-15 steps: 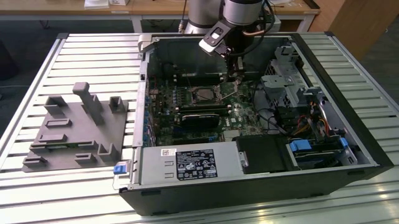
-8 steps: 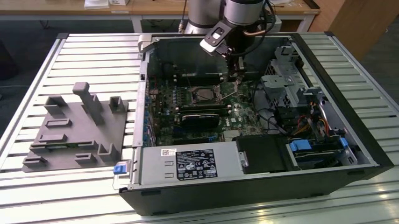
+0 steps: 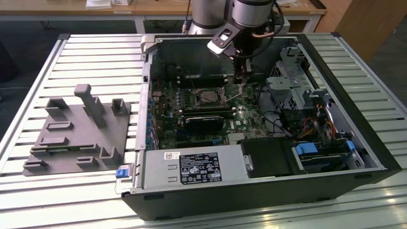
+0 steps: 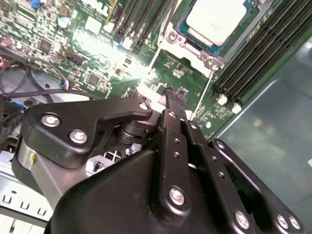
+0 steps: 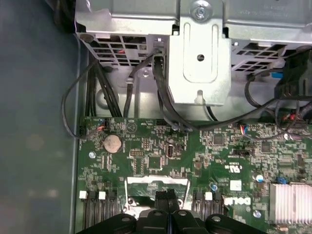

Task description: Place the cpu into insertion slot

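Observation:
The cpu [image 4: 214, 19], a flat square chip with a pale silver top, lies inside the insertion slot [image 4: 192, 41], with the slot's silver frame around it on the green board. In the exterior view the insertion slot [image 3: 208, 98] sits mid-board inside the open computer case. A thin wire lever [image 3: 234, 97] stands up beside it. My gripper [image 3: 241, 85] hangs over the board just to the exterior view's right of the slot, apart from the cpu. Its fingertips [image 5: 161, 195] are pressed together with nothing between them; in the second wrist view the gripper [image 4: 168, 95] points at bare board beside the slot.
The case walls [image 3: 147, 71] enclose the board. A metal drive cage [image 3: 289, 90] with cables is on the exterior view's right, and a power supply [image 3: 190, 167] is at the front. Long black memory slots [image 4: 258, 53] flank the socket. A grey fixture [image 3: 76, 129] lies on the slatted table.

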`<state>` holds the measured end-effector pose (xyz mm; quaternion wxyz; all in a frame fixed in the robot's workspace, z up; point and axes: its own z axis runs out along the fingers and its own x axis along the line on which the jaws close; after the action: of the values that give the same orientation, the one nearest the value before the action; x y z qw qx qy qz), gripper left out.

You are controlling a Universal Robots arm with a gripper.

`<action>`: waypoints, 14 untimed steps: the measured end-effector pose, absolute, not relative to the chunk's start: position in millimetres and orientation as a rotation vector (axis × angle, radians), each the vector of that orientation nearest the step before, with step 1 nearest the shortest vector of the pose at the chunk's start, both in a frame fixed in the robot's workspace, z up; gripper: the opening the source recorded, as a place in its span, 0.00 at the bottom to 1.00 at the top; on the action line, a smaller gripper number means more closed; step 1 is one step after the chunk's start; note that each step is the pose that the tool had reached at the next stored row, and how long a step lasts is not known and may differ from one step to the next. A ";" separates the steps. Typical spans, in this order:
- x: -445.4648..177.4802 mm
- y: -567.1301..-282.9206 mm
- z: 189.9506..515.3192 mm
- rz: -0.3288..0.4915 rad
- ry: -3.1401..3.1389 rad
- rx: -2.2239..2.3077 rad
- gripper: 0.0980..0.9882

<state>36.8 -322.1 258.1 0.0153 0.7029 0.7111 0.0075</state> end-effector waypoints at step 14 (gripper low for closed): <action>53.9 -320.8 252.4 0.019 2.233 2.174 0.01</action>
<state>53.9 -320.8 252.4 0.0126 0.6975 0.7165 0.0062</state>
